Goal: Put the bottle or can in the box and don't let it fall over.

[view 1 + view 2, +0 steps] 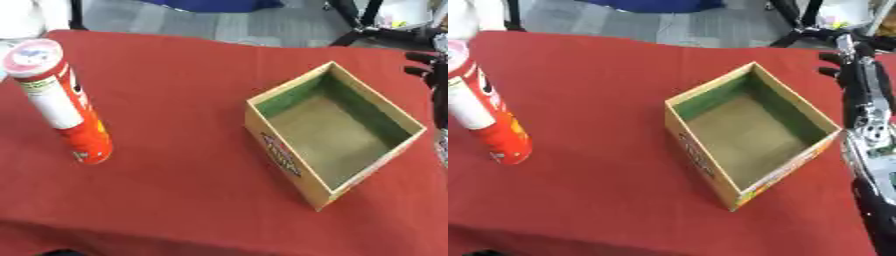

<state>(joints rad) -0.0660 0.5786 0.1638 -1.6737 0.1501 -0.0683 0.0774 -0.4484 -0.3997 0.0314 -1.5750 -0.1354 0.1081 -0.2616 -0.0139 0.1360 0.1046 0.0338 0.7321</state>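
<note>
One tall red cylindrical can [61, 102] stands upright at nine o'clock on the red tablecloth [175, 190]. Centre-right sits the open cardboard box [332, 132]. At three o'clock, the right hand [852, 62] hovers, fingers open, holding nothing.

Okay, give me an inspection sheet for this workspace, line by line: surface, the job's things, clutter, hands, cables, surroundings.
Surface: red tablecloth, smooth, covering the table.
Job's things: tall red can with a white label band and a pale lid, standing upright at the left, not held; open cardboard box right of centre, nothing inside it, printed label on its near side.
Clutter: nothing seen.
Hands: right hand at the far right edge beyond the box, fingers open, holding nothing; its arm runs down the right edge. Left hand not in view.
Cables: nothing clear on the table.
Surroundings: grey floor beyond the table, black legs of equipment at top right.
</note>
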